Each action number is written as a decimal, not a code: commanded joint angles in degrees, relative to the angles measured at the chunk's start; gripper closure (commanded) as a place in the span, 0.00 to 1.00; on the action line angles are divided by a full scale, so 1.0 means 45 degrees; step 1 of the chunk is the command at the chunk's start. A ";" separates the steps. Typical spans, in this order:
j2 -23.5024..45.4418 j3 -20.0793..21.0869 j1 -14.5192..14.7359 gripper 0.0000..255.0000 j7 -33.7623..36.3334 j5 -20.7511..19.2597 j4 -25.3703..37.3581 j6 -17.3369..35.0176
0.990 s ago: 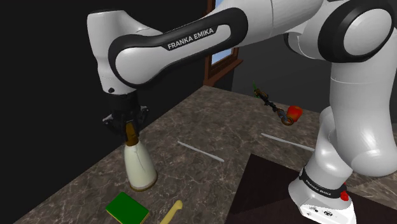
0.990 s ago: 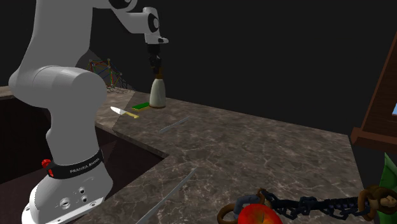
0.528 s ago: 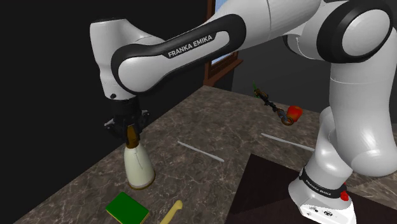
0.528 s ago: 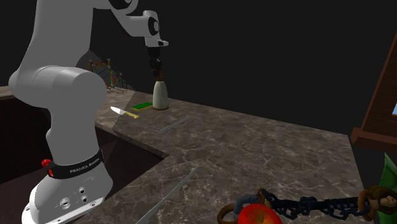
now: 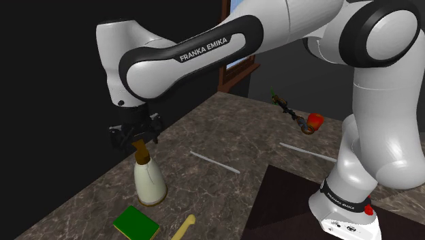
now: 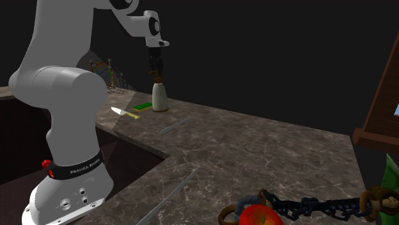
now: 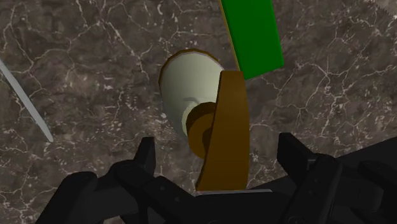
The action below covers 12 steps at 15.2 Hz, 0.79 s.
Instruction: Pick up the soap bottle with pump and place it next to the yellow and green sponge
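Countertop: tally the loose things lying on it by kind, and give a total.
pump soap bottle: 1
green sponge: 1
yellow-handled knife: 1
thin grey strips: 2
dark chain with a red piece: 1
Total: 6

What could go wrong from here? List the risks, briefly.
1. The open claw straddles the brown pump without touching it; a skewed retreat might snag it and tip the soap bottle.
2. The bottle stands right beside the green sponge; if tipped, it could land on it and shove it away.
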 commanded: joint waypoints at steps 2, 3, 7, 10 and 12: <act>-0.0231 0.0028 -0.0008 0.00 -0.0047 0.0070 0.0528 -0.0752; -0.0321 0.0040 -0.0008 0.00 -0.0066 0.0097 0.0827 -0.1138; -0.0380 0.0048 -0.0006 0.00 -0.0080 0.0116 0.1080 -0.1448; -0.0379 0.0048 -0.0006 0.00 -0.0080 0.0116 0.1080 -0.1448; -0.0380 0.0048 -0.0006 0.00 -0.0079 0.0116 0.1078 -0.1445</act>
